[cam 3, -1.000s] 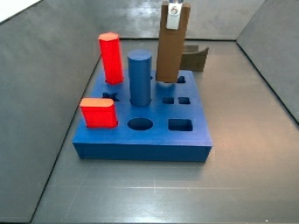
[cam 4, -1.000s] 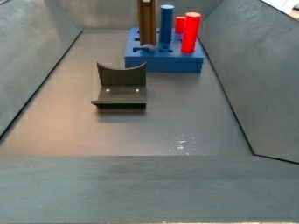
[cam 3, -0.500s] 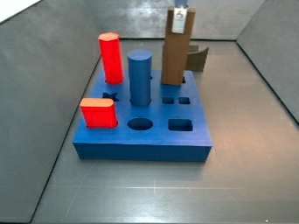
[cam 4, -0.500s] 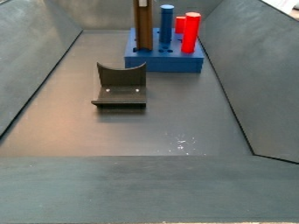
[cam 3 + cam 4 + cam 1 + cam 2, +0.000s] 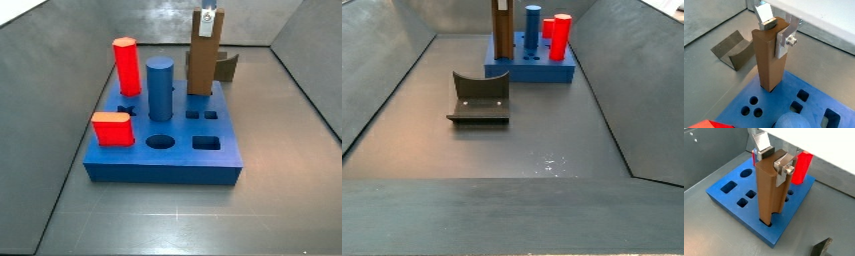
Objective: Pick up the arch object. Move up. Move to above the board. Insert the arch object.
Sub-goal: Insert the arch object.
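Side views: claw (image 5: pixel 205 16) has lowered arch object (image 5: pixel 202 62) slightly.

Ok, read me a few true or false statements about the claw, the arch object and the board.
1. The claw grips the arch object near its top. True.
2. The arch object lies flat on the floor. False: it hangs upright over the board.
3. A tall red peg stands in the board. True.
4. The blue cylinder is taller than the arch object. False: the arch object is taller.
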Robot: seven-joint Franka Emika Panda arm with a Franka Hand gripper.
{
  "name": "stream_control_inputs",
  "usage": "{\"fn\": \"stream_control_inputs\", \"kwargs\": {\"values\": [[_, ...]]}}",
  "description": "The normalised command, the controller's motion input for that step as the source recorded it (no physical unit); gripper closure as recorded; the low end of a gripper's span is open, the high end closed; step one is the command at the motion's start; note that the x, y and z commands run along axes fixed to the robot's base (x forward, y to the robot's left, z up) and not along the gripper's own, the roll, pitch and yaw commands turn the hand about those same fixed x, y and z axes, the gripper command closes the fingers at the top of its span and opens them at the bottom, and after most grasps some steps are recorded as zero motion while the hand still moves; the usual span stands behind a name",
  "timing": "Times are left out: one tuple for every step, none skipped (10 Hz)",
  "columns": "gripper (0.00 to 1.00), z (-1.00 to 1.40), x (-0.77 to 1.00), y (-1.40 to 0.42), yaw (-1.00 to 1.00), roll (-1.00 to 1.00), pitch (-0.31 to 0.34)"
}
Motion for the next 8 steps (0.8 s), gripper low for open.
{"fn": "stream_control_inputs", "kwargs": {"values": [[1.0, -0.09, 0.0, 0.0, 0.0, 0.0, 0.0], [1.0, -0.3, 0.01, 0.0, 0.23, 0.0, -0.036], [1.0, -0.41, 0.02, 0.0, 0.37, -0.05, -0.071], [1.0, -0.44, 0.0, 0.0, 0.43, -0.04, -0.066], [1.0, -0.42, 0.0, 0.0, 0.48, 0.0, -0.044], [1.0, -0.41, 0.0, 0.0, 0.42, 0.0, -0.014], [1.0, -0.44, 0.0, -0.04, 0.21, 0.0, -0.001], [1.0, -0.51, 0.0, -0.05, 0.08, 0.0, -0.01]]}}
